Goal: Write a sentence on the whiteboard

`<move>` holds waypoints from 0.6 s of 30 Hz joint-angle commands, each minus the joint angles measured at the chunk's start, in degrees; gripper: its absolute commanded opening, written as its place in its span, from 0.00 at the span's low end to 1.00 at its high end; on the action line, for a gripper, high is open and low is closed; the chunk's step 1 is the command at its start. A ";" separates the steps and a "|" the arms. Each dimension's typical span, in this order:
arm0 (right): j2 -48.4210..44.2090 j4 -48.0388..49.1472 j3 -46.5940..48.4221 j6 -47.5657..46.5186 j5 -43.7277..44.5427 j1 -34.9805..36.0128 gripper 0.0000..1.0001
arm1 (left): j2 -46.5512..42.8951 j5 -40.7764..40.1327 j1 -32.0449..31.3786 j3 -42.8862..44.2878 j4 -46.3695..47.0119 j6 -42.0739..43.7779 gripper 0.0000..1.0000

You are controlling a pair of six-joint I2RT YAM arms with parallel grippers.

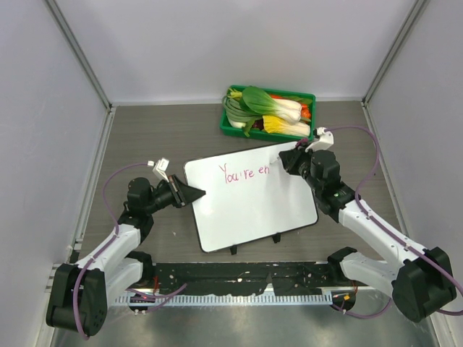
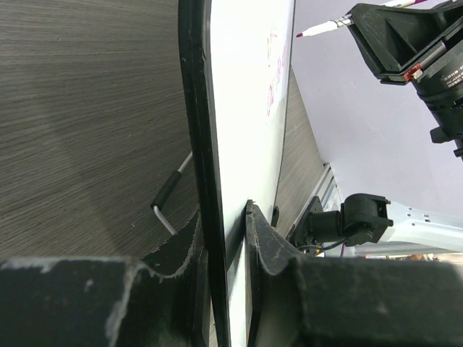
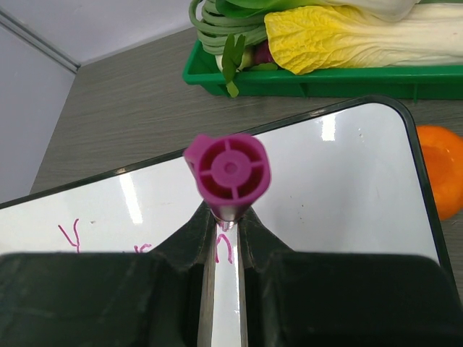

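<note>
The large flat white whiteboard [image 1: 253,213] stands propped at a slant on the grey wooden table [image 1: 145,137], its left edge clamped by the left gripper [image 1: 198,193]. The right gripper [image 1: 288,160] holds tight a magenta plastic marker [image 3: 228,170] at the end of the thin pink sentence [image 1: 244,173], which reads only about "You're en"; most words seem left to write.

A robotics lab cell is showing: plain panel walls [image 1: 217,43] are enclosing a wood-grain worktop [image 1: 155,137], and a left arm [image 1: 119,242] and right arm [image 1: 372,228] are sitting bolted at its near edge.
</note>
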 commanded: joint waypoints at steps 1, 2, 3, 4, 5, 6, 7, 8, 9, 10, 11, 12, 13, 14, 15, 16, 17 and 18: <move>-0.82 2.15 0.01 -0.68 1.72 -0.36 0.01 | 0.72 -8.34 0.13 -0.50 -6.25 11.80 0.00; -0.82 1.97 -0.16 -0.69 1.72 -0.27 0.01 | 0.72 -8.34 0.13 -0.50 -6.25 11.71 0.00; -0.73 1.88 -0.25 -0.77 1.72 -0.45 0.01 | 0.80 -8.34 0.13 -0.50 -6.25 11.80 0.00; -0.64 1.71 -0.51 -0.77 1.72 -0.53 0.01 | 0.72 -8.34 0.13 -0.50 -6.25 11.80 0.00; -0.64 1.71 -0.69 -0.77 1.72 -0.45 0.01 | 0.80 -8.34 0.13 -0.50 -6.25 11.80 0.00; -0.56 1.71 -0.87 -0.77 1.80 -0.45 0.01 | 0.72 -8.43 0.13 -0.59 -6.25 11.71 0.00; -0.55 1.71 -0.96 -0.86 1.89 -0.53 0.01 | 0.72 -8.34 0.04 -0.50 -6.25 11.71 0.00; -0.55 1.79 -1.22 -0.78 1.89 -0.62 0.01 | 0.72 -8.43 0.13 -0.50 -6.25 11.71 0.00; -0.21 2.06 -1.39 -0.86 1.89 -0.54 0.01 | 0.80 -8.34 0.13 -0.50 -6.25 11.80 0.00; -0.03 2.06 -1.48 -0.86 1.89 -0.62 0.01 | 0.81 -8.43 0.13 -0.50 -6.25 11.71 0.00; 0.32 2.23 -1.57 -0.78 1.72 -0.71 0.01 | 0.81 -8.43 0.13 -0.50 -6.25 11.80 0.00; 0.59 2.32 -1.66 -0.86 1.80 -0.71 0.01 | 0.81 -8.43 0.04 -0.50 -6.25 11.80 0.00; 0.76 2.41 -1.66 -0.78 1.63 -0.71 0.01 | 0.81 -8.34 0.13 -0.50 -6.25 11.80 0.00; 1.02 2.58 -1.75 -0.86 1.46 -0.80 0.01 | 0.72 -8.34 0.13 -0.50 -6.25 11.71 0.00; 1.11 2.76 -1.75 -0.86 1.28 -0.80 0.01 | 0.80 -8.34 0.13 -0.50 -6.25 11.71 0.00; 0.85 3.11 -1.92 -0.78 0.49 -0.80 0.01 | 0.81 -8.43 0.13 -0.50 -6.25 11.71 0.00; 0.76 3.20 -1.92 -0.86 0.05 -0.89 0.01 | 0.63 -8.43 0.04 -0.50 -6.25 11.80 0.00; 0.76 3.29 -2.01 -0.86 -0.21 -0.80 0.01 | 0.63 -8.43 0.13 -0.50 -6.25 11.89 0.00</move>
